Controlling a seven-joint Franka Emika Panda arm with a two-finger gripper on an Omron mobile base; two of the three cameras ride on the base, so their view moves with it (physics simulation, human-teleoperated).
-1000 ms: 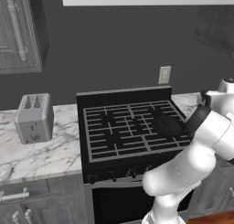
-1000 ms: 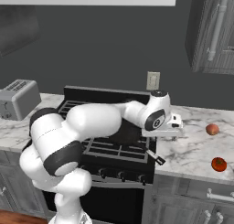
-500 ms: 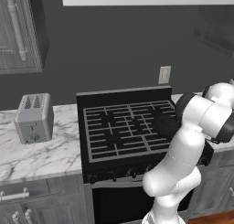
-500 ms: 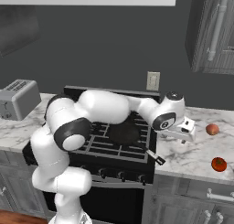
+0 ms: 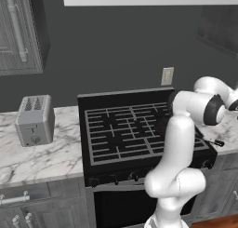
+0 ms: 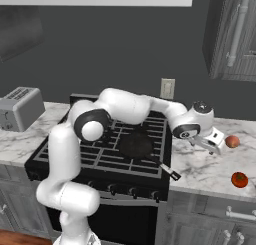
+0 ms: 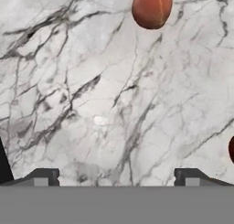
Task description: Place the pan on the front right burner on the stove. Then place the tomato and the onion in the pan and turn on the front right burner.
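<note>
my jaws stand apart over the counter [image 6: 200,166] — the onion [image 7: 151,7] ahead, the pan [image 6: 136,145] on the stove [image 6: 100,154].

One pan [image 6: 136,145], one tomato [image 6: 239,179], one onion [image 6: 232,141], one toaster [image 5: 34,120].

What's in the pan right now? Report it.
Empty. The pan sits on the stove; the tomato and onion lie on the counter.

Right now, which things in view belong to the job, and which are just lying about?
Job:
pan, sitting on the front right burner
stove
onion, on the marble counter
tomato, nearer the counter's front
gripper, open, hovering near the onion

Lying about:
toaster
wall outlet
</note>
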